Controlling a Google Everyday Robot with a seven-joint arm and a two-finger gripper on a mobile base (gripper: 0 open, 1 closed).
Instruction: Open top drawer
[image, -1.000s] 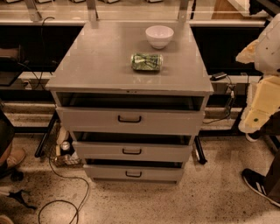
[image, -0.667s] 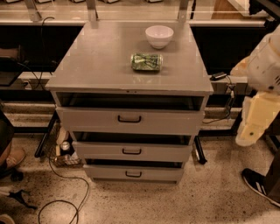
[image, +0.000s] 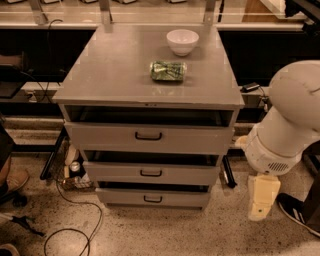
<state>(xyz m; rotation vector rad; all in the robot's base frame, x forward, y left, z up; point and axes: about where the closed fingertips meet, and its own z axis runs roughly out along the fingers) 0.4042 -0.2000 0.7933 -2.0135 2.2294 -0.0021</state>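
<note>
The grey metal cabinet (image: 125, 75) stands in the middle of the camera view with three drawers. The top drawer (image: 100, 137) has the tallest front and a small black bar handle (image: 148, 135) at its centre. A dark gap shows between its front and the cabinet top, so it stands slightly out. My white arm (image: 290, 115) hangs at the right of the cabinet. The cream gripper (image: 262, 197) points down at about the height of the cabinet top, right of the lower drawers, apart from every handle and holding nothing.
A white bowl (image: 182, 41) and a green can (image: 168, 70) lie on the cabinet top. The middle drawer (image: 150, 173) and bottom drawer (image: 152, 198) sit below. Cables (image: 70, 235) trail on the floor at left. A shoe (image: 295, 212) is at right.
My arm has swung lower and further into view at the right, with the gripper dropping to about the height of the cabinet top. The drawers, bowl and can have not moved.
</note>
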